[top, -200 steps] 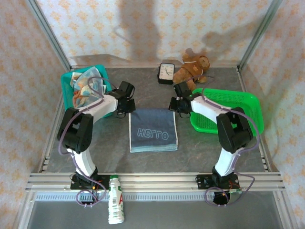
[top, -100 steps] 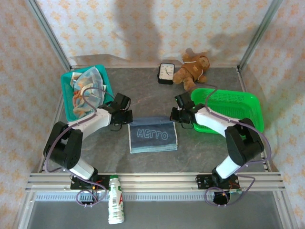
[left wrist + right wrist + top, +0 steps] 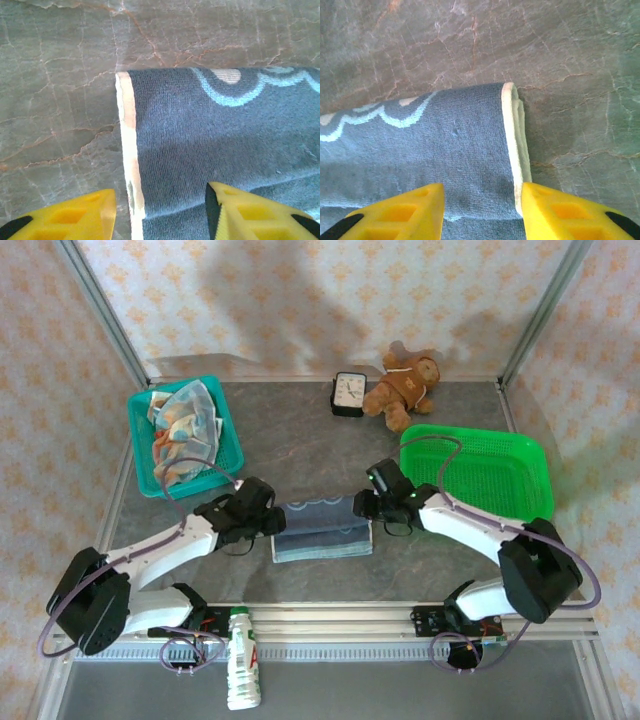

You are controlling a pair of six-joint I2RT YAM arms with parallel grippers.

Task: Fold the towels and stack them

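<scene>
The blue-grey towel [image 3: 322,530] lies folded flat in the lower middle of the top view, on the grey stone-patterned table [image 3: 300,445]. Nearer than it, at the bottom of that frame and left of centre, we see a white bottle [image 3: 240,670] lying on the rail by the left arm's base.

The left gripper [image 3: 272,522] sits low at the towel's left edge. In its wrist view its yellow fingers [image 3: 75,217] stand apart: one is over bare table and the other over the cloth, with the cream border between them. They clamp nothing. The right gripper [image 3: 364,508] is at the towel's right edge. Its fingers [image 3: 560,210] are also spread, straddling the cream border where the layers double over, and we see no grip on the cloth.

Further back on the right stands a green basket [image 3: 540,475]. In the upper left of the frame, a teal basket [image 3: 136,430] holds a loose heap of other towels [image 3: 180,425], blue-grey and orange-dotted. Farthest off, by the back wall, a black clock [image 3: 349,393] stands just beside a brown teddy bear [image 3: 405,385].
</scene>
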